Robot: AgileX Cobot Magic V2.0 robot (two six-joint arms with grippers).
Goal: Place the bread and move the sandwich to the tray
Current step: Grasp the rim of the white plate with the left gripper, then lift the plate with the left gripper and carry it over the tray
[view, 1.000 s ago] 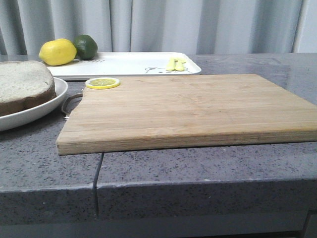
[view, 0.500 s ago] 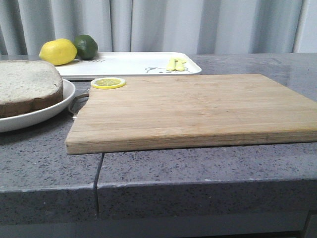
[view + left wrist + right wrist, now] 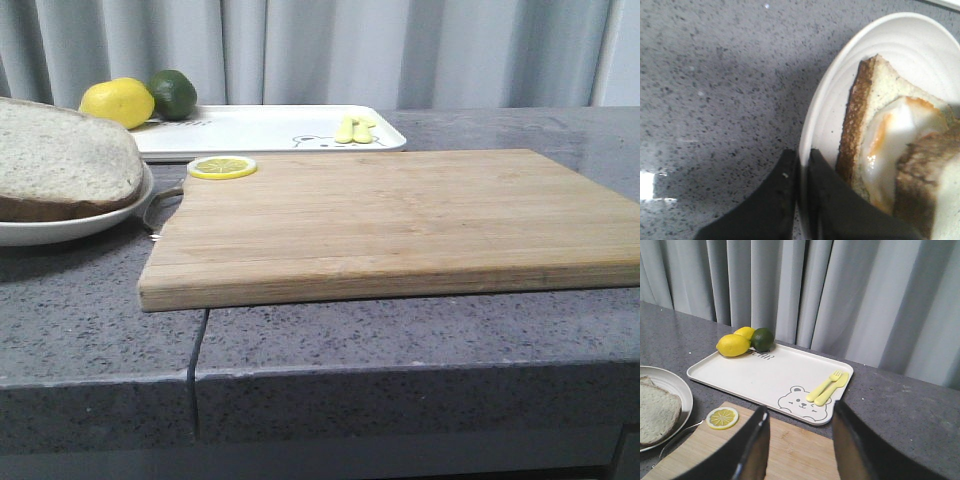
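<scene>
Wooden cutting board (image 3: 390, 220) fills the front view; the sandwich (image 3: 65, 160) sits on its plate (image 3: 95, 222) at far left, the tray (image 3: 260, 128) behind. Left wrist: the left gripper (image 3: 801, 165) pinches the plate rim. Right wrist: the right gripper (image 3: 799, 426) hangs spread, empty, over the board.

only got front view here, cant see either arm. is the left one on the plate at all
Observer: Yes. In the left wrist view the left gripper is shut on the rim of the plate, one of its fingers on each side of the rim.
Operator: whats the filling, cant tell from here
Observer: The sandwich has a fried egg showing between its slices.
Operator: and the right arm
Observer: The right gripper is open and holds nothing. It is over the cutting board, facing the tray.
</scene>
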